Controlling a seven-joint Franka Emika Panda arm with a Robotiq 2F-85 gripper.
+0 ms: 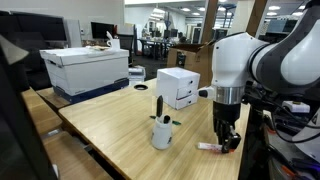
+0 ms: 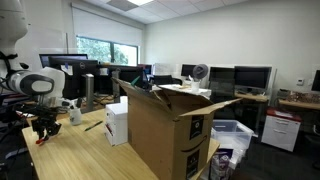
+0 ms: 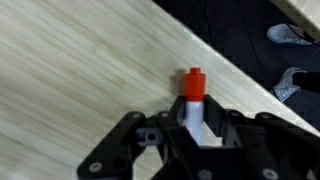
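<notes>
A marker with a red cap and white body (image 3: 194, 90) lies on the light wooden table (image 1: 120, 125), near its edge. It also shows in an exterior view (image 1: 205, 147). My gripper (image 3: 198, 125) is down at the table surface with its fingers tight against both sides of the marker's white body, and the red cap sticks out ahead of the fingers. The gripper shows in both exterior views (image 1: 229, 145) (image 2: 42, 128), pointing straight down. A white holder with dark pens in it stands a short way from it.
A small white box (image 1: 178, 88) stands farther back on the table, and a large white box on a blue bin (image 1: 85, 68) stands beyond the table. A big open cardboard box (image 2: 170, 130) stands on the table. The table edge and someone's shoes (image 3: 285, 35) lie just beyond the marker.
</notes>
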